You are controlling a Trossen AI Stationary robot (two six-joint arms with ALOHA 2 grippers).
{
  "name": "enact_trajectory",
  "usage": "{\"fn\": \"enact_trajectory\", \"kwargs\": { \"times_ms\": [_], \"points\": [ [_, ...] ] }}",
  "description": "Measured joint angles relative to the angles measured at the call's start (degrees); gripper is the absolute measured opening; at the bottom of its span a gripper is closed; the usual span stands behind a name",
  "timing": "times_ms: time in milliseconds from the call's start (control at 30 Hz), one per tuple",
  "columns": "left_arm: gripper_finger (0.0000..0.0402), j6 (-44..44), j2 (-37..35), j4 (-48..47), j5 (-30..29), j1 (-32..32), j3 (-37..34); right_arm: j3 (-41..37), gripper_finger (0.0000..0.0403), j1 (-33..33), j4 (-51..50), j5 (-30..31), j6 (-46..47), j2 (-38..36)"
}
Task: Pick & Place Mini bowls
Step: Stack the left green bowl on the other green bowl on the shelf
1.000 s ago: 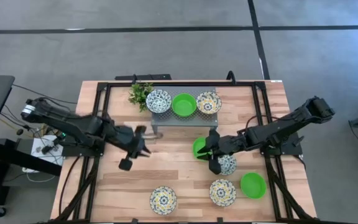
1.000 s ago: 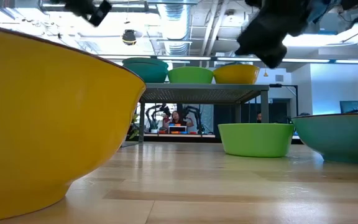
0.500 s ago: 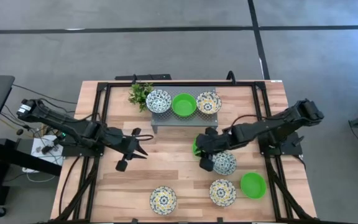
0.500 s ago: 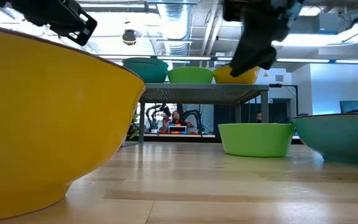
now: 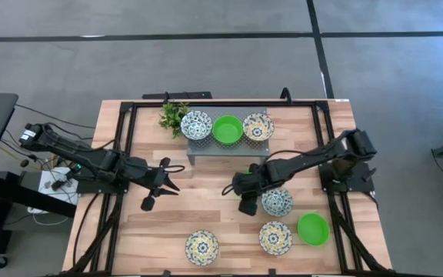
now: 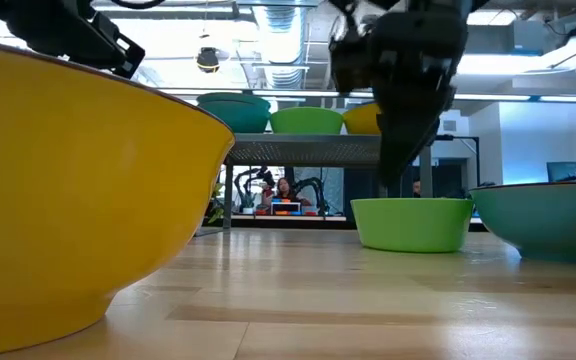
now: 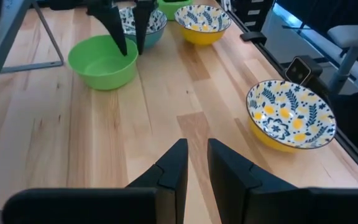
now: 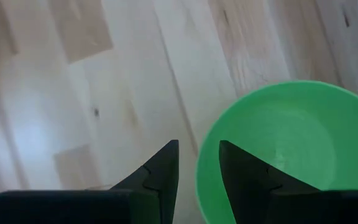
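On the left, our left gripper (image 5: 162,178) hangs slightly parted and empty over the pale wood-plank table (image 5: 206,215). At centre our right gripper (image 8: 197,163) straddles the near rim of the plain bright green glossy mini bowl (image 8: 278,149), fingers apart and unclenched. We should lower squarely and pinch the thin rounded wall firmly, since it looks slick.

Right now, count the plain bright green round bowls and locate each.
3 green bowls: one on the grey perforated metal stand, one near the table's right edge, one mid-table at the right gripper's fingers.
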Motion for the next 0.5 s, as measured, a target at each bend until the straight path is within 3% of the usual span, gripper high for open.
{"fn": "enact_trajectory", "kwargs": {
  "times_ms": [500],
  "points": [
    [0.0063,0.0,0.0,0.48,0.02,0.02,0.0,2.02,0.0111,-1.85,-2.2,-1.47,2.84,4.1]
  ]
}}
